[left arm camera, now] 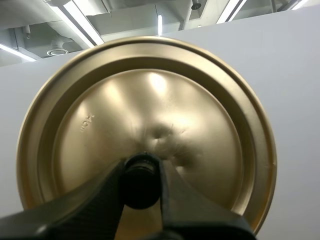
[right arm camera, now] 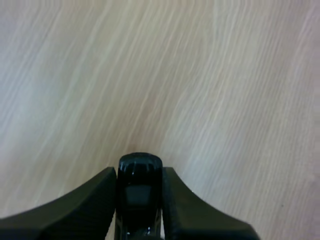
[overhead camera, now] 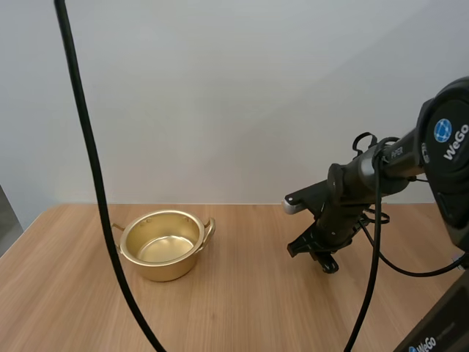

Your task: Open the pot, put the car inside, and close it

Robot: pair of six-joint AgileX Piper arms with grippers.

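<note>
The gold pot [overhead camera: 163, 244] stands uncovered on the wooden table at the left, nothing inside it. Its gold lid [left arm camera: 150, 125] is held up in the air, its top face towards the left wrist camera, with my left gripper [left arm camera: 141, 181] shut on the lid's black knob [left arm camera: 141, 182]. My right gripper [overhead camera: 326, 262] hangs just above the table to the right of the pot. In the right wrist view a small black toy car [right arm camera: 139, 192] is pinched between my right gripper [right arm camera: 139, 200] fingers, over bare wood.
The wooden table [overhead camera: 242, 308] stretches between the pot and my right arm. A pale wall stands behind the table's far edge.
</note>
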